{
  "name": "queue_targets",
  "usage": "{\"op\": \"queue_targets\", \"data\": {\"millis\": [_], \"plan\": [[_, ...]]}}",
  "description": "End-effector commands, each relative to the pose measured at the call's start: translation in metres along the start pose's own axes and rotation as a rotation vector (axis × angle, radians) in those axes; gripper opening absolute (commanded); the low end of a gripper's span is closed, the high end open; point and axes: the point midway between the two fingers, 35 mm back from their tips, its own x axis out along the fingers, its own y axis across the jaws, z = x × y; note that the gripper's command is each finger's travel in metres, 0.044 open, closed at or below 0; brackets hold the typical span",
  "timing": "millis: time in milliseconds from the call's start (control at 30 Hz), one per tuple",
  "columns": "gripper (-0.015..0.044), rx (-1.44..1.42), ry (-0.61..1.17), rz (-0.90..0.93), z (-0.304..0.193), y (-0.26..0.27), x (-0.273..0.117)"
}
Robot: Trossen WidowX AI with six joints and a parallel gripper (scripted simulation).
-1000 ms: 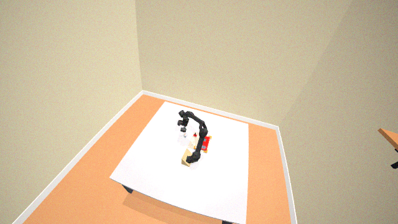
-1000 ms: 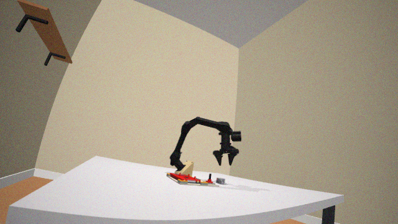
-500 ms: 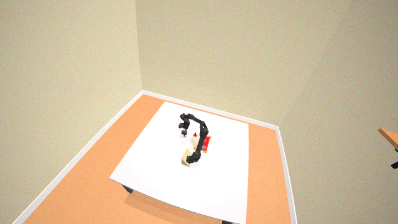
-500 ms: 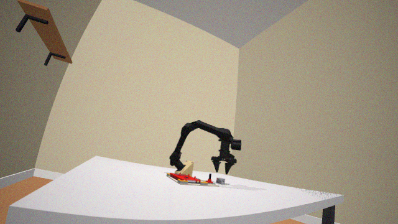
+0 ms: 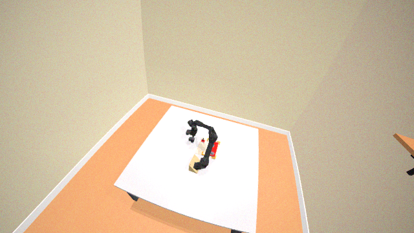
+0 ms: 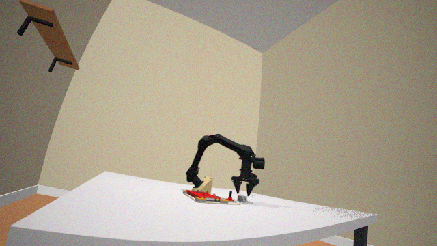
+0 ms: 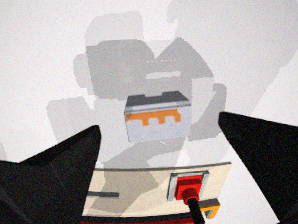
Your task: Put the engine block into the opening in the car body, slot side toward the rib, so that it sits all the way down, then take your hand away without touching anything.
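Note:
The engine block (image 6: 242, 198) (image 7: 159, 127), light grey with orange marks and a dark notched top, stands on the table just beyond the edge of the cream board. I cannot make it out in the top view. My gripper (image 5: 190, 136) (image 6: 244, 194) (image 7: 161, 124) is open and empty above the block, with the fingers apart on either side of it in the wrist view. The red car body (image 5: 215, 149) (image 6: 201, 195) lies nearer the arm's base; only a strip shows at the bottom of the wrist view. Its opening and rib cannot be made out.
The cream board (image 7: 135, 187) lies between block and car body. It bears a red piece (image 6: 230, 199) (image 7: 187, 184) with an upright black peg in a grey square frame, close to the block. A tan wedge (image 5: 193, 164) (image 6: 206, 184) stands by the arm's base.

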Motion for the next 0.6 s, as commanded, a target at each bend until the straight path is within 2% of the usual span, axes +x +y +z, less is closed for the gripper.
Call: {"op": "queue_targets", "data": {"millis": [0,467,567], "plan": [[0.044,-0.009,0.004,-0.001,0.0,0.0,0.007],[0.044,-0.008,0.005,-0.001,-0.001,0.001,0.027],[0.0361,-0.008,0.005,-0.001,-0.001,0.001,0.027]]}}
